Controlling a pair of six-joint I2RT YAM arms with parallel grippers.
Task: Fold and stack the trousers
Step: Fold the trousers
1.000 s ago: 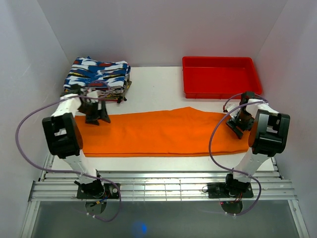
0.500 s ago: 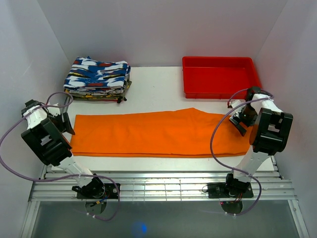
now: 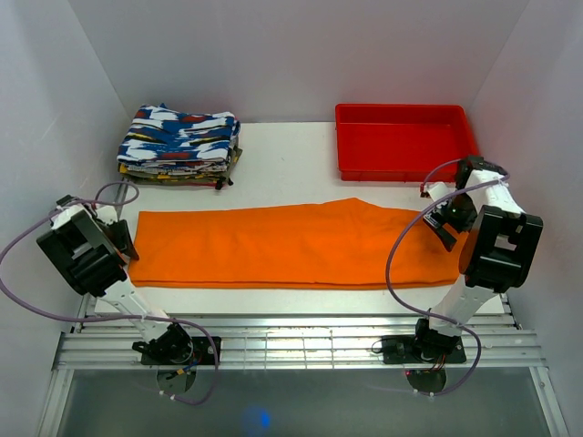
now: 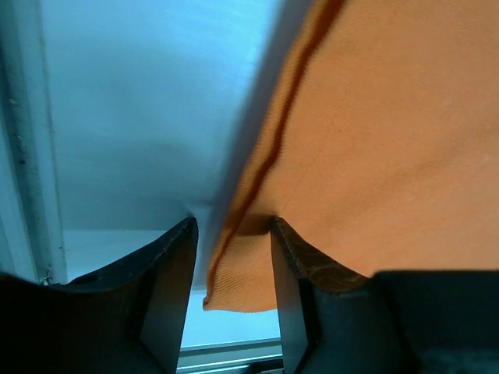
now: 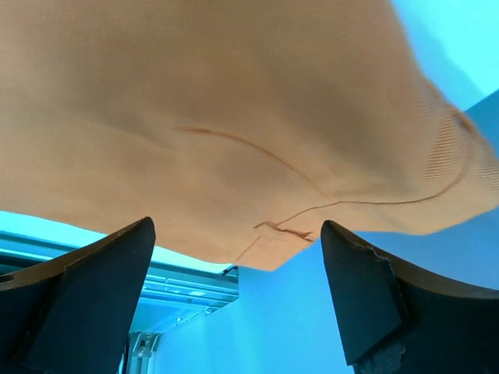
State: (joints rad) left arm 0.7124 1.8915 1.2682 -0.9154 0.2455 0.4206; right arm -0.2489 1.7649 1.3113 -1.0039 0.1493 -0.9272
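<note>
Since it swung outward, left claw [image 4: 232,226] agape at one trousers [image 3: 291,241] end, right claw [image 5: 238,230] agape opposite

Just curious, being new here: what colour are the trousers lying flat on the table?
Plain bright orange, unpatterned. The trousers show best in the top external view.

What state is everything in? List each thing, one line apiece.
trousers: spread flat in a long strip.
patterned clothes: folded, stacked.
red tray: empty.
left gripper: open, trouser corner between its fingers.
right gripper: open wide at the trousers' other end.
</note>
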